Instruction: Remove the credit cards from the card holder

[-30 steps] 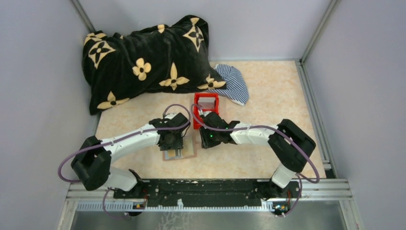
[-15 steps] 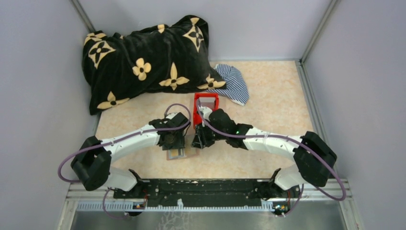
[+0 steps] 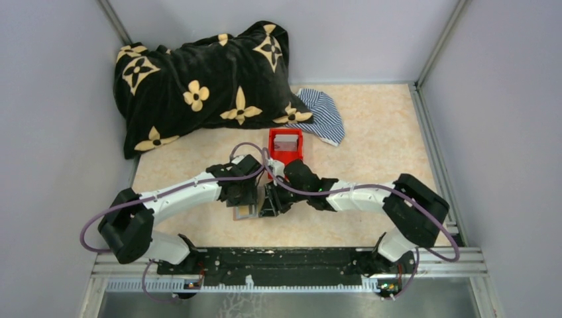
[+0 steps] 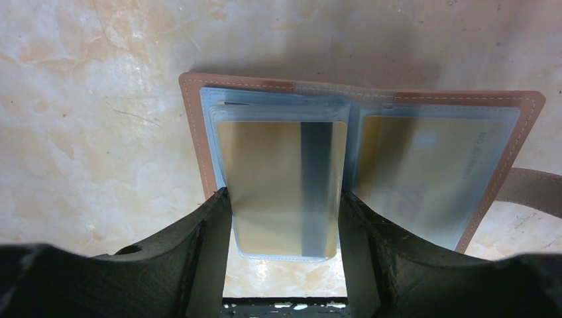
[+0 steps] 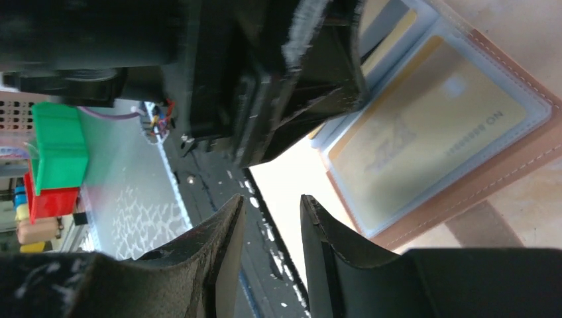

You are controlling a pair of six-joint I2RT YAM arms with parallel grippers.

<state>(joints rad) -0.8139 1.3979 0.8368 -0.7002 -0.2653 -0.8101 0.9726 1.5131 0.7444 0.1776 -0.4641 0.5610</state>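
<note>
Nearest to me, my right gripper (image 3: 270, 199) has come in over the card holder (image 3: 244, 212). A second ago it stood to the right of it. From above, only a corner of the wallet shows now. The right wrist view shows its fingers with a narrow gap and nothing in it.

My left gripper (image 4: 283, 199) has stayed in place. Its fingers stand wide, one touching each side edge of a clear sleeve (image 4: 278, 114); whether they squeeze it I cannot tell.

The wrist views best show the credit cards (image 4: 265, 185): a gold one with a grey stripe in that sleeve, and a tan card (image 5: 431, 132) with printed digits in the right pocket.

The holder lies open on the marbled table (image 3: 371, 132), with a stitched brown border and bluish plastic pockets. Farther away are a red plastic bin (image 3: 285, 158), a striped cloth (image 3: 325, 112) and a black pillow (image 3: 205, 79) with cream flowers.
</note>
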